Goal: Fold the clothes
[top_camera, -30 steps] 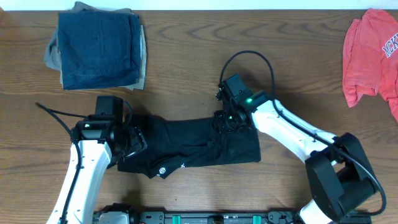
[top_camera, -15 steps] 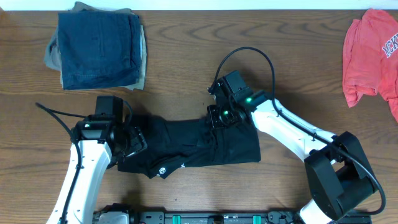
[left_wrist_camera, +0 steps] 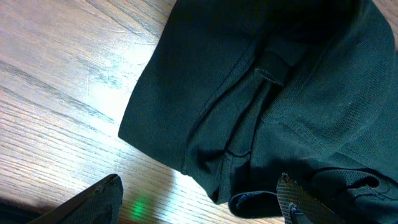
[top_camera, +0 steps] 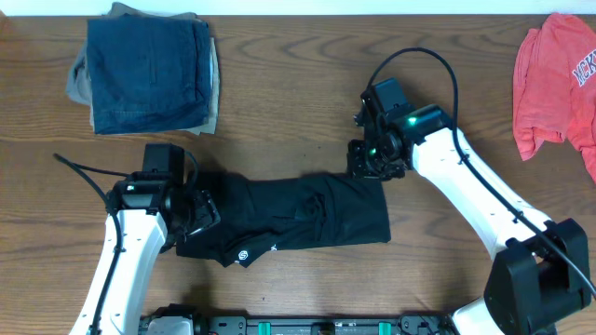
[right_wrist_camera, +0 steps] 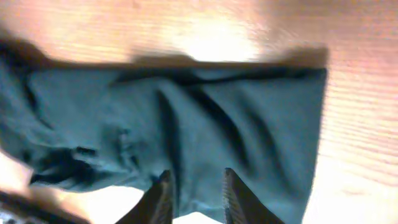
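The clothes (top_camera: 307,219) are one black garment, lying crumpled lengthwise on the table, with a small white round logo (top_camera: 241,254) near the front left. My left gripper (top_camera: 200,212) hangs over the garment's left end. In the left wrist view it (left_wrist_camera: 196,202) is open wide, and a rolled edge of the black fabric (left_wrist_camera: 280,93) lies by the right finger without being pinched. My right gripper (top_camera: 371,166) hovers at the garment's back right corner. In the blurred right wrist view its fingers (right_wrist_camera: 196,193) stand slightly apart above the cloth (right_wrist_camera: 186,118), with nothing held.
A folded dark-blue denim and tan pile (top_camera: 149,70) sits at the back left. A coral-red shirt with lettering (top_camera: 559,79) lies at the back right edge. Bare wooden table (top_camera: 279,112) stretches between them.
My right gripper left the garment's middle top edge, moved right to its back right corner and parted its fingers. The fabric there lies flatter. The left arm has not moved.
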`<move>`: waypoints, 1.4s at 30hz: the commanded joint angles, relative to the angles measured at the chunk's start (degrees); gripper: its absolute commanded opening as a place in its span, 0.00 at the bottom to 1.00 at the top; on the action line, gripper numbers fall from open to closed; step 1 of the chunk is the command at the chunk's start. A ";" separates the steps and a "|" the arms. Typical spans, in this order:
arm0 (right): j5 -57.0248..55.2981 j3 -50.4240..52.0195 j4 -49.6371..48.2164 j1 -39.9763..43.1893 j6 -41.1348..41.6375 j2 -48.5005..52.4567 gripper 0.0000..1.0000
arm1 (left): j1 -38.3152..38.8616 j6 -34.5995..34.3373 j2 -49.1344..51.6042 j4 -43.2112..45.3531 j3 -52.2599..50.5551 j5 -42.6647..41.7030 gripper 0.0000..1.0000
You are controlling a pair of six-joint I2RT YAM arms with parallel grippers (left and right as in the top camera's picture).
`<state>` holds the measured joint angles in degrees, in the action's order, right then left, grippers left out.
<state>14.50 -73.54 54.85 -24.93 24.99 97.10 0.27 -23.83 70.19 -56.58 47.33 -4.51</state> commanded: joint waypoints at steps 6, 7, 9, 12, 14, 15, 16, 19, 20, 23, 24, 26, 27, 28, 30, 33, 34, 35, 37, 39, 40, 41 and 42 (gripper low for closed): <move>4.17 10.05 -10.34 -2.49 2.71 0.79 0.12 | -0.20 -0.48 -0.11 0.48 -0.17 0.46 0.81; 4.70 11.08 -11.85 -3.04 3.72 0.79 0.11 | -0.20 -0.48 -0.11 0.44 -0.17 0.46 0.80; 4.85 13.05 -14.36 -4.31 5.44 0.79 0.09 | -0.20 -0.48 -0.11 0.26 -0.17 0.46 0.80; 5.40 15.34 -17.51 -6.49 6.29 0.79 0.07 | -0.20 -0.48 -0.11 0.07 -0.17 0.46 0.80; 5.68 16.04 -18.80 -8.11 7.06 0.81 0.07 | -0.20 -0.48 -0.11 0.09 -0.17 0.46 0.80; 5.66 16.15 -19.17 -9.03 7.82 0.81 0.07 | -0.20 -0.50 -0.11 0.13 -0.17 0.46 0.80; 5.66 16.20 -19.52 -9.79 8.20 0.87 0.07 | -0.20 -0.50 -0.11 0.17 -0.17 0.46 0.80; 5.51 16.20 -21.00 -12.28 9.86 1.53 0.07 | -0.20 -0.48 -0.11 0.13 -0.17 0.46 0.80; 5.44 16.20 -21.55 -12.94 10.43 1.75 0.07 | -0.20 -0.48 -0.11 0.09 -0.17 0.46 0.80; 5.46 16.20 -23.98 -14.80 12.57 3.43 0.07 | -0.20 -0.48 -0.11 0.07 -0.17 0.46 0.80; 5.55 16.20 -24.70 -15.32 13.18 3.96 0.07 | -0.20 -0.48 -0.11 0.07 -0.17 0.46 0.81; 5.99 16.20 -25.79 -16.13 13.62 4.85 0.06 | -0.20 -0.48 -0.11 0.07 -0.17 0.46 0.80; 6.19 16.20 -25.94 -16.37 13.62 5.01 0.04 | -0.20 -0.48 -0.11 0.07 -0.17 0.46 0.80; 6.40 16.17 -25.92 -16.39 13.62 5.03 0.01 | -0.20 -0.48 -0.11 0.07 -0.17 0.46 0.81; 7.15 15.78 -25.22 -16.20 13.55 4.72 0.01 | -0.20 -0.48 -0.11 0.04 -0.17 0.46 0.80; 7.21 13.44 -21.38 -14.95 13.27 3.96 0.01 | -0.20 -0.48 -0.11 -0.17 -0.17 0.46 0.80; 7.21 12.26 -19.52 -14.34 12.17 3.34 0.01 | -0.20 -0.46 -0.11 -0.28 -0.17 0.46 0.80; 7.19 10.86 -17.42 -13.62 10.78 2.56 0.01 | -0.20 -0.46 -0.11 -0.37 -0.20 0.46 0.80; 7.10 7.80 -13.18 -11.78 7.34 0.52 0.01 | -0.20 -0.46 -0.11 -0.50 -0.20 0.46 0.80; 6.32 5.38 -10.01 -9.92 5.05 -1.11 0.04 | -0.20 -0.46 -0.11 -0.50 -0.20 0.46 0.80; 5.66 4.28 -8.66 -8.90 4.26 -1.86 0.08 | -0.20 -0.46 -0.11 -0.48 -0.20 0.46 0.81; 4.37 3.13 -7.06 -7.61 3.76 -2.64 0.15 | -0.20 -0.46 -0.11 -0.44 -0.20 0.48 0.81; 2.84 2.19 -5.77 -6.27 3.61 -3.32 0.24 | -0.20 -0.46 -0.11 -0.44 -0.20 0.48 0.88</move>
<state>20.43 -67.99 47.29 -34.20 32.53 97.30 0.27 -23.88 70.19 -56.77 47.31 -4.49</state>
